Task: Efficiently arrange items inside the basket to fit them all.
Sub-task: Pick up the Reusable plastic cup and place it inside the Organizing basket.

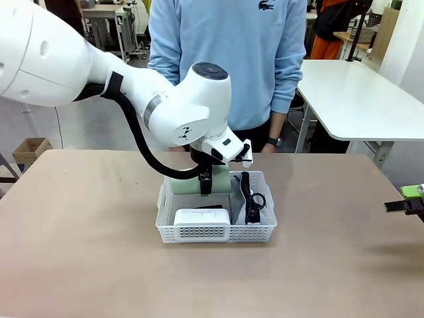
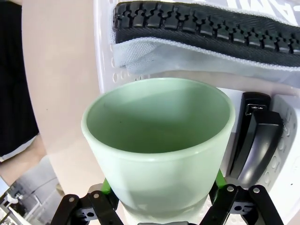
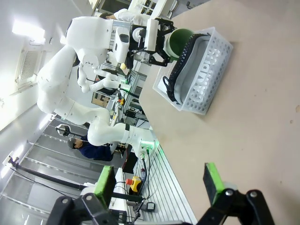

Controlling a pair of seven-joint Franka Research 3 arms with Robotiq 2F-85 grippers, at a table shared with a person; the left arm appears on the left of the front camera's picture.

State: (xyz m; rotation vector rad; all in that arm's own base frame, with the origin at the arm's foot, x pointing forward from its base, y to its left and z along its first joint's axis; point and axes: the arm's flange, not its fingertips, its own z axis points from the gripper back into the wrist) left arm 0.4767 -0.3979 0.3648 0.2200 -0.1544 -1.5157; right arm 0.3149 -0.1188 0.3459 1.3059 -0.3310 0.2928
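Green cup being gripped by left hand, going into basket beside pouch, stapler; right hand idling open.

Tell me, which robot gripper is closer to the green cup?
Left. The left gripper is closed around the green cup at the basket. The right gripper is open, far off at the table's right edge.

left arm: I reach across the middle, wrist bent down | left gripper: my green pads clamp both sides of the pale green cup | right gripper: low at my right side, jaws spread wide, nothing between them
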